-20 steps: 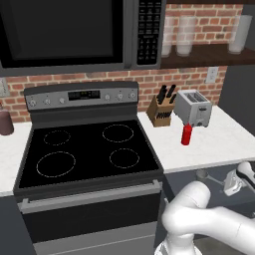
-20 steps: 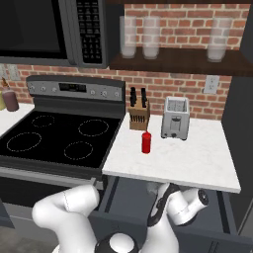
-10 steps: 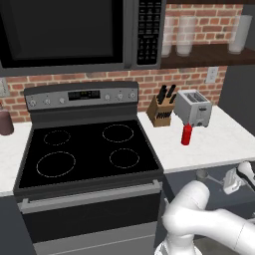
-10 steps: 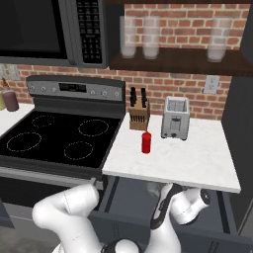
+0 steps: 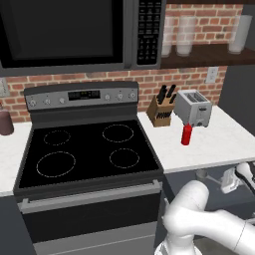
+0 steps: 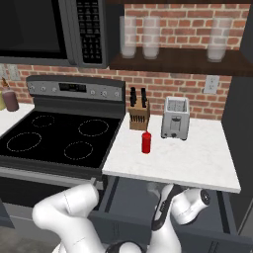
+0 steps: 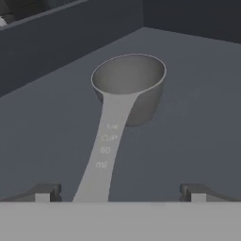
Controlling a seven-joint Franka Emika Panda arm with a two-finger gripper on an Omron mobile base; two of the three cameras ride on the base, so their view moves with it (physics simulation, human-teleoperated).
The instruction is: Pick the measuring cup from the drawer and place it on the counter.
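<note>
Red brick wall [image 6: 168,84], upper centre, with white outlet [image 6: 211,84] at right. Black microwave [image 5: 74,32], upper left. Black glass stove [image 5: 87,152], centre left. Dark shelf [image 6: 178,59] carrying clear glasses [image 6: 150,43]. Knife block [image 6: 139,116], toaster [image 6: 176,124] and red bottle [image 6: 146,142] at centre. Dark grey cabinets [image 5: 239,94], right edge.

Measuring cup [image 7: 128,89] handle end is cut off at 6 o'clock; drawer [image 6: 128,205] interior is visible around the cup.

A red bottle [image 6: 146,142] stands before the knife block [image 6: 139,116] and toaster [image 6: 175,125].
</note>
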